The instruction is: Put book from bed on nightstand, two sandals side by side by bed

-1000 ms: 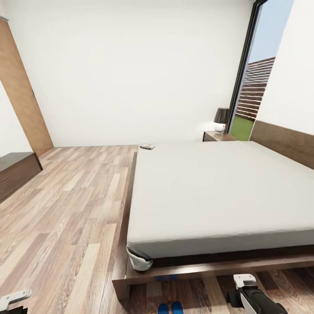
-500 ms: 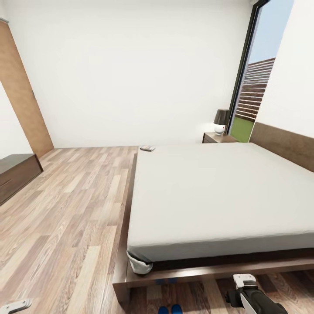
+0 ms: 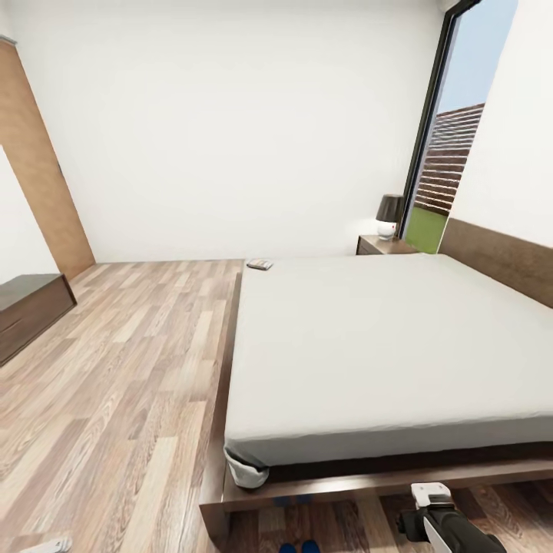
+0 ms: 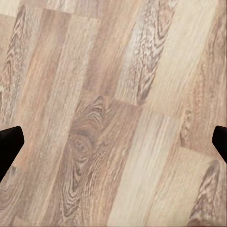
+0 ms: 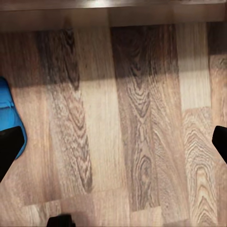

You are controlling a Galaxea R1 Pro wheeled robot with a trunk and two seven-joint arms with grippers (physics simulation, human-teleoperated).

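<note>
On bed (image 3: 369, 346) far corner: book (image 3: 259, 263); both grippers' fingers spread wide, holding nothing.

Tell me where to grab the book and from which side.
Judging from afar: grip the book across a thin edge, coming from the floor side. It lies flat at the mattress's far corner on the bed, near that edge, so an edge pinch looks easiest.

White walls (image 3: 230, 115) enclose the room, evenly lit. Light brown wood-plank floor (image 3: 115, 369) runs from the near left to the far wall. A wooden door (image 3: 38, 169) stands at far left, with a low dark cabinet (image 3: 27, 311) nearer on the left. At far right, a tall dark-framed window (image 3: 453, 130) shows slatted fence, grass and sky.
</note>
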